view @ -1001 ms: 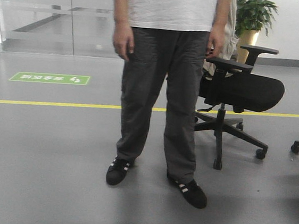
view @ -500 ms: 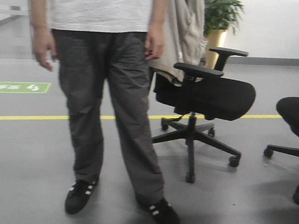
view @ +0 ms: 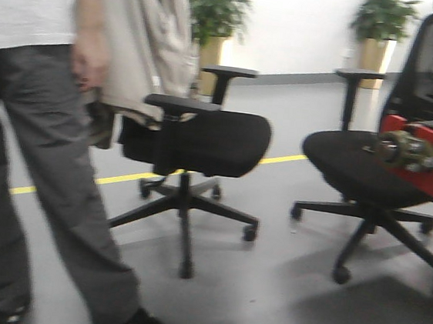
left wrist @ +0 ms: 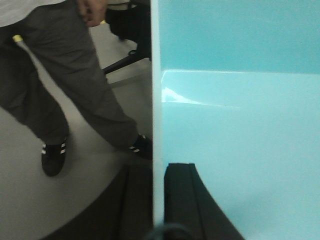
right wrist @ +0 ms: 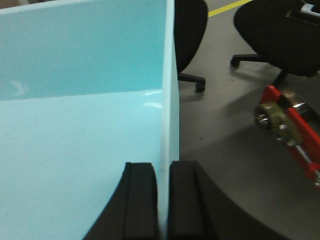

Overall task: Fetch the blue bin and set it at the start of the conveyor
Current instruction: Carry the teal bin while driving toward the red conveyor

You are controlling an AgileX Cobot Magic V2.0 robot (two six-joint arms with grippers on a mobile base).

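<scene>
- Bin (left wrist: 240, 125), pale turquoise and with nothing in it, is up off the floor (view: 280, 292), carried between both arms.
- Left gripper (left wrist: 158, 169) is closed on the bin's left wall. One dark finger (left wrist: 182, 200) is pressed inside the wall and the other is outside it.
- Right gripper (right wrist: 162, 166) pinches the bin's (right wrist: 75, 125) right wall the same way, with one finger (right wrist: 140, 200) inside and the other outside, and only the thin wall between them.
- In both wrist views the walls stand upright and the bottom is smooth, with a glare patch near the far wall.
- Conveyor (view: 432, 173) shows at the right edge of the front view as a red frame with a metal roller end sticking out. A dark surface lies above it.
- The right wrist view has that red frame (right wrist: 300, 142) to the right of the bin, apart from it, with bare floor between.
- A person (view: 20, 110) in grey trousers and a white shirt stands on the left, close to the robot. His black striped shoes (left wrist: 52, 157) show in the left wrist view.
- Two black office chairs (view: 203, 141) (view: 362, 173) stand ahead, the right one just beside the conveyor frame.
- A yellow line (view: 122, 177) crosses the floor behind the chairs.
- Two potted plants (view: 213, 11) (view: 383, 17) stand by the far white wall.
</scene>
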